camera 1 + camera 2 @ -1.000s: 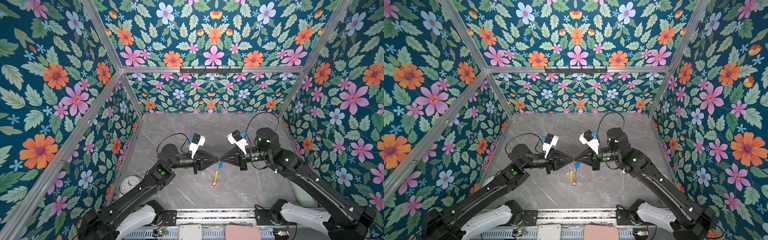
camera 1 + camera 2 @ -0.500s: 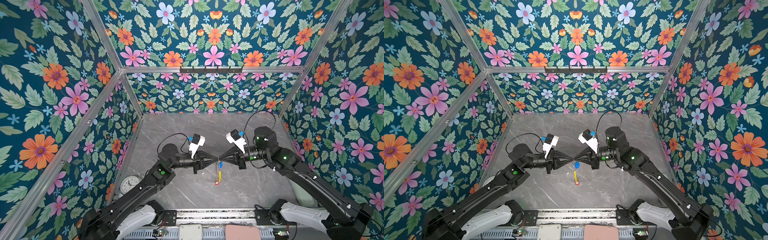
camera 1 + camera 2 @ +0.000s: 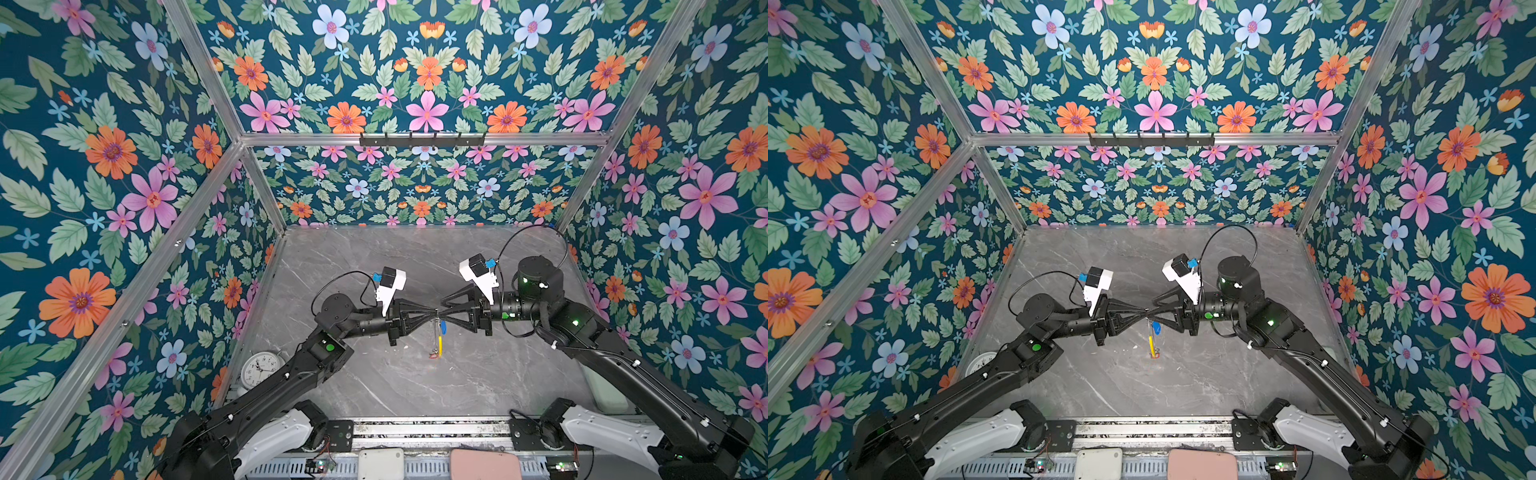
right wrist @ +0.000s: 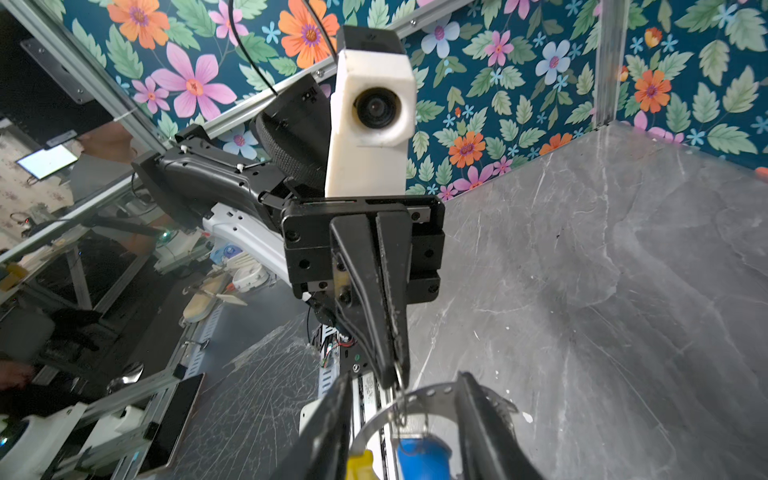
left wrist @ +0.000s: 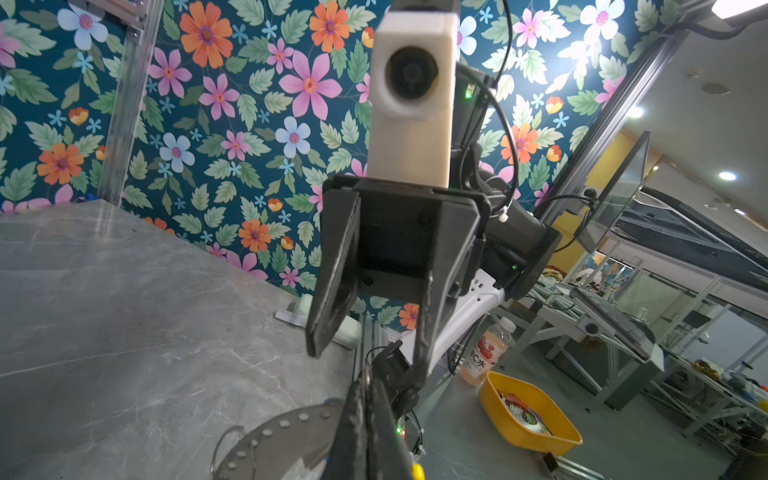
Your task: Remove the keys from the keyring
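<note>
Grey marble tabletop lies under both arms, shut in by walls papered with flowers. Over it hangs the keyring, a flat grey metal band with small holes along it, directly beneath the tips of the left gripper. That gripper's jaws are pressed together on a thin wire loop at the ring's top.

From the grip the ring's yellow sleeve drops away. Whether the ring's lowest end touches the table I cannot tell. Of the keys, the blue tag sits just under the fingertips, beside the sleeve on the right gripper's side. The red-orange tag is at the end of the ring farthest from the grip. The metal blades are too small to make out in both top views.

The right gripper meets the left one tip to tip. Its jaws stand apart, and its fingers straddle the ring's upper arc without clamping it. In the right wrist view the band and the blue tag lie between the two fingers.

Well behind the left gripper, beside that arm's elbow at the table's edge, is a round white clock. Past the right arm, off the table, the left wrist view shows a yellow bin and a bottle just beside it.
</note>
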Controlling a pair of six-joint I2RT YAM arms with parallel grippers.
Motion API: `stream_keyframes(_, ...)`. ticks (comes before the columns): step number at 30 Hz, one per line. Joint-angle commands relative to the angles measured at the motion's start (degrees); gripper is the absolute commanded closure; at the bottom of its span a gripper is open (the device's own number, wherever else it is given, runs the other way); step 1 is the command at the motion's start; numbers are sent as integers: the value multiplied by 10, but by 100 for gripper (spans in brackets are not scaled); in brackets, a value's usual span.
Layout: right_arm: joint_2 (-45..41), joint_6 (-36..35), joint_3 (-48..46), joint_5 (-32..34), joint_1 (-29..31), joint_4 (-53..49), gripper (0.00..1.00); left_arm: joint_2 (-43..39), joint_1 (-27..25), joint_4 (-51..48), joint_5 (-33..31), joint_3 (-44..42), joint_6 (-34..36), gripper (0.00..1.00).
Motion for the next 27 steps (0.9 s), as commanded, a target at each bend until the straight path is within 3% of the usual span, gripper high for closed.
stream_keyframes(1, -16, 32, -14, 26, 1, 51, 50, -4, 0, 45, -10, -3, -2, 100)
stream_keyframes(11, -108, 86, -118, 114, 1, 143, 46, -19, 0, 100, -38, -23, -4, 100)
stream_keyframes(17, -140, 117, -171, 116, 1, 182, 45, -18, 0, 164, -42, -39, -18, 100)
stream_keyframes(27, -131, 133, -199, 52, 14, 241, 44, 15, 0, 291, -29, -65, -61, 100)
